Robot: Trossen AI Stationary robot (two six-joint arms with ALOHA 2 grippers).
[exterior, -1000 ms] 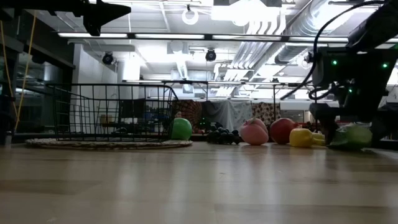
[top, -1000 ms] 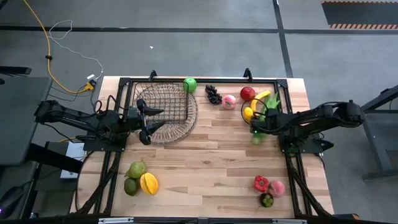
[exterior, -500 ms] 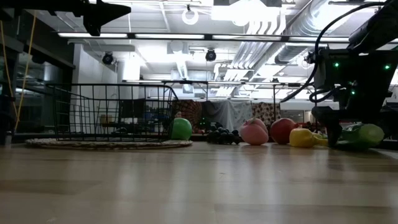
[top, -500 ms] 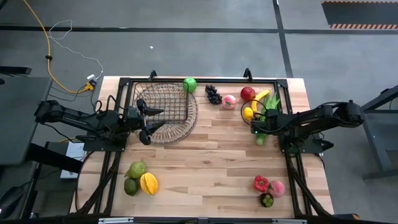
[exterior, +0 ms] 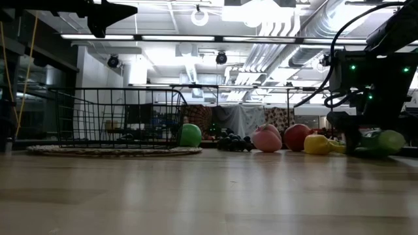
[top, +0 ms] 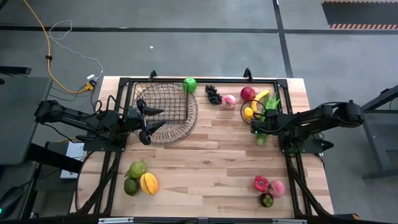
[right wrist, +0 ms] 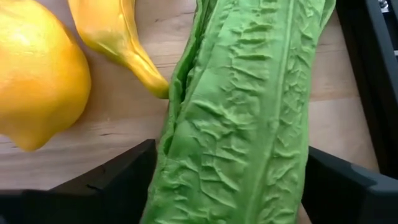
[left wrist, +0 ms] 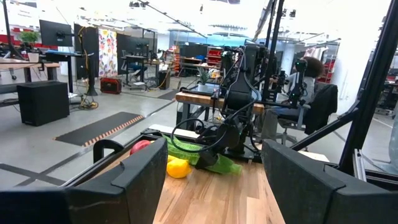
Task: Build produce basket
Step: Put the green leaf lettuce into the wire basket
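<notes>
R gripper [top: 257, 126] sits low at the table's right side w/ fingers spread either side of the leafy green stalk [right wrist: 249, 118], not clearly clamped. Stalk lies on the wood just beside a yellow lemon [right wrist: 34, 78] & banana [right wrist: 118, 34]. L gripper [top: 144, 124] hovers open over the basket [top: 165, 112], near its left rim.

The dark wire-mesh basket [top: 166, 112] stands upright at the table's far left. Produce lies in clusters: a green apple [top: 189, 84] just beside the basket, and a leafy green stalk [right wrist: 249, 118] beside a lemon [right wrist: 34, 74] and banana [right wrist: 118, 34].
</notes>
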